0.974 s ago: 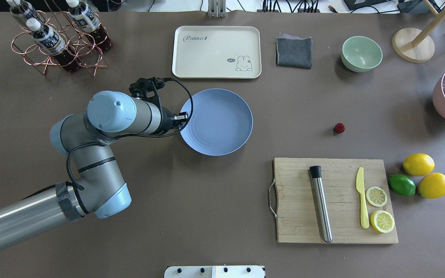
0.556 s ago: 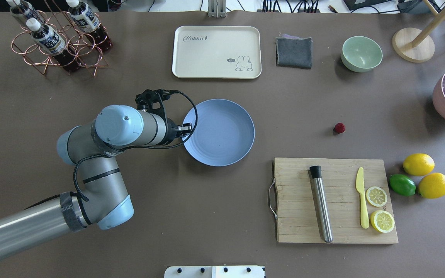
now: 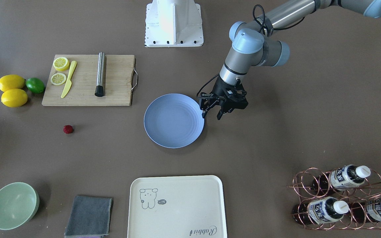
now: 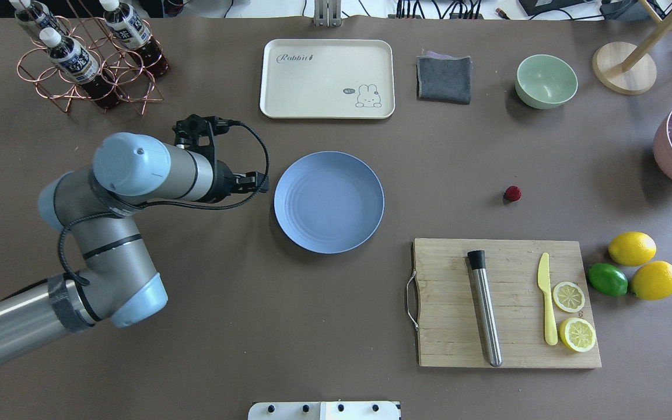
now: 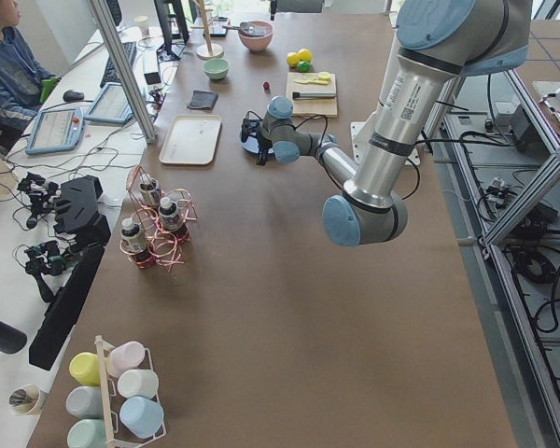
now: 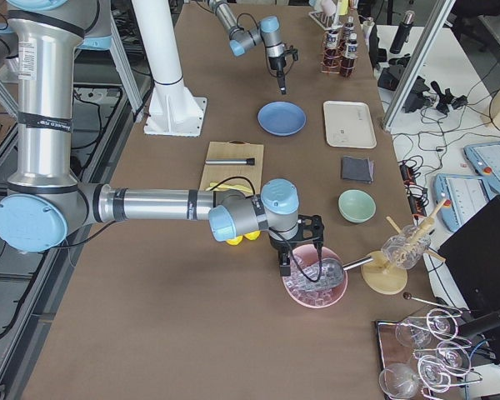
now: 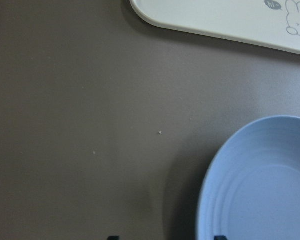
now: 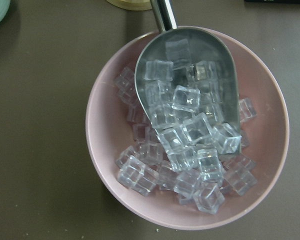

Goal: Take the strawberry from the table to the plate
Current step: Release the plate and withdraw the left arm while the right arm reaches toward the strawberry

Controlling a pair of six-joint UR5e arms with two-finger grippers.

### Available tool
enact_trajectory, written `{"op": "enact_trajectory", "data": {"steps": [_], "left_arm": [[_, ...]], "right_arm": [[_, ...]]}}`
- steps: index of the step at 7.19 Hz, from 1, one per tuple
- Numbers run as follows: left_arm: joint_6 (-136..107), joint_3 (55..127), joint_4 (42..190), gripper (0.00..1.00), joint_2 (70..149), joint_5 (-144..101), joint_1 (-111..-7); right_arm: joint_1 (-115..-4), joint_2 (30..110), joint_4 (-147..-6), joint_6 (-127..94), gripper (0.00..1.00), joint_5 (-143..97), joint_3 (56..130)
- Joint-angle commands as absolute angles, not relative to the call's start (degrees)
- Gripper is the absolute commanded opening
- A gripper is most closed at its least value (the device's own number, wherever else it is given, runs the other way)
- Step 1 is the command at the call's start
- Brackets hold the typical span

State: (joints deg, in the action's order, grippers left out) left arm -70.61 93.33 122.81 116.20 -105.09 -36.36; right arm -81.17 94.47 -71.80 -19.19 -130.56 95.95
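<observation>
The strawberry (image 4: 512, 193) (image 3: 67, 129) lies alone on the table (image 4: 312, 321), right of the light-blue plate (image 4: 329, 202) (image 3: 174, 120) and far from both grippers. Nothing lies in the plate. My left gripper (image 4: 260, 182) (image 3: 212, 115) hovers just off the plate's left rim, open and holding nothing. The left wrist view shows the plate (image 7: 260, 185) at lower right. My right gripper (image 6: 300, 265) shows only in the exterior right view, above a pink bowl; it is wide open.
A cutting board (image 4: 505, 303) with muddler, knife and lemon slices lies near the strawberry. Lemons and a lime (image 4: 605, 278) sit to its right. A cream tray (image 4: 327, 79), grey cloth (image 4: 444, 77), green bowl (image 4: 546, 80), bottle rack (image 4: 88, 55) and a pink bowl (image 8: 105, 165) of ice stand around.
The plate slid a little toward the robot while the left gripper was at its rim. The left gripper has since drawn back to the left, clear of the plate.
</observation>
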Motion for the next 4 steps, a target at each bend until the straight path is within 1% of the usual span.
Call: {"op": "enact_trajectory", "data": {"steps": [1,2,4], "left_arm": [[-59.5,96.9,122.6,0.98,108.3,-112.8,-44.3],[-53.5,97.6,122.6,0.98,104.7,-115.0,-47.7],[-31.8,97.2,122.4,0.98,96.3,-123.7,-59.8]], "right_arm": [[-74.2,90.2,-71.7,-31.7,1.00,-129.9,97.3],[-69.5,87.3,-71.8,-40.3,1.00,-127.8,98.8],[-60.0,81.3,-71.7,-53.5,1.00,-121.7,98.7]]}}
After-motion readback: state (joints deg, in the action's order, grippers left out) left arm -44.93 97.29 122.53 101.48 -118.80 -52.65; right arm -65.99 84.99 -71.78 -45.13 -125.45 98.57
